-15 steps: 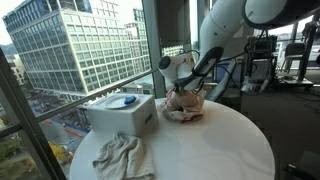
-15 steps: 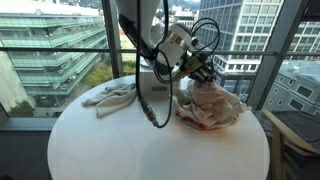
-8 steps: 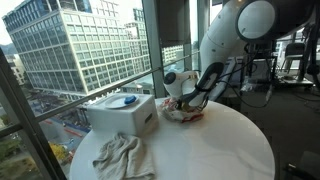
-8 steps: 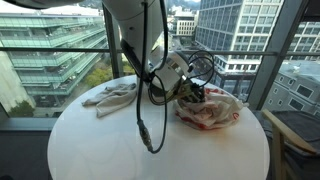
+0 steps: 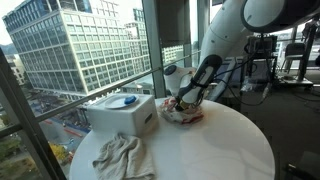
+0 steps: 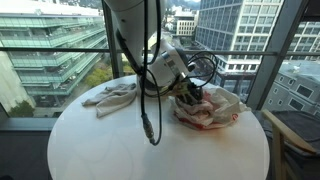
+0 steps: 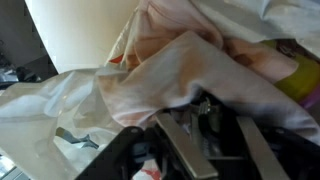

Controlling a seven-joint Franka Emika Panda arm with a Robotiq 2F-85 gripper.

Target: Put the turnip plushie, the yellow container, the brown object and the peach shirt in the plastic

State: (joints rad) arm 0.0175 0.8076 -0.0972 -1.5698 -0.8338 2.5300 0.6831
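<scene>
1. End effector (image 7: pixel 215 150): mine, sunk into the mouth of the plastic bag (image 7: pixel 50 110). In the wrist view two grey fingers (image 7: pixel 180 150) show as separate bars. Their tips are hidden under fabric, so I cannot tell whether they grip anything. Both exterior views put my end effector (image 5: pixel 178 103) (image 6: pixel 190 96) low against the bag, wrist tilted.

2. Peach fabric (image 7: pixel 190 70): draped over my fingers inside the bag, folded and creased.

3. Yellow patch (image 7: pixel 302 78): at the right edge of the wrist view, beside the fabric; too blurred to name.

4. Plastic bag (image 6: pixel 215 112): crumpled, lumpy and translucent, with pink and red showing through. It rests on the surface (image 6: pixel 150 150) close to the rim on the window side. In an exterior view the bag (image 5: pixel 188 113) lies just beside item 6.

5. Cable (image 6: pixel 150 120): a dark loop hanging from my arm, clear of the surface.

6. White box (image 5: pixel 122 117): square, at the window-side rim, with a blue item (image 5: pixel 128 101) on top.

7. Pale cloth (image 5: pixel 120 155) (image 6: pixel 115 97): bunched loosely near the rim, well apart from the bag.

8. Surface (image 5: pixel 220 145): round and white. The wide stretch away from the window is bare out to its edge. The glass wall (image 5: pixel 80 50) stands just past the rim beyond the box and bag.
</scene>
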